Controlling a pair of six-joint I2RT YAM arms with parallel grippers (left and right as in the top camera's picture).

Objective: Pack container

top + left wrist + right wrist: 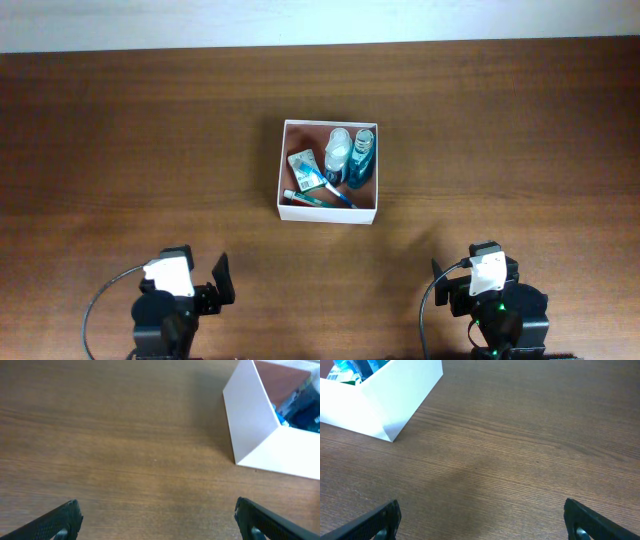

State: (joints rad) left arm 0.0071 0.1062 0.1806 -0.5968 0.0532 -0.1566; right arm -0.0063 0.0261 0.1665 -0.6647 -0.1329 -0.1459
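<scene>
The container (279, 172), a square white box with a pinkish-tan inside, stands at the middle of the wooden table. It holds a small green-and-white carton (305, 169), a toothbrush (322, 197), a white bottle (337, 150) and a blue bottle (361, 158). Its corner shows in the left wrist view (255, 430) and in the right wrist view (385, 405). My left gripper (156, 522) is open and empty near the front edge, left of the box. My right gripper (481, 522) is open and empty near the front edge, right of the box.
The brown wooden table (120, 140) runs across the whole view. A pale wall strip (320, 20) borders its far edge. Black cables loop beside each arm base at the front.
</scene>
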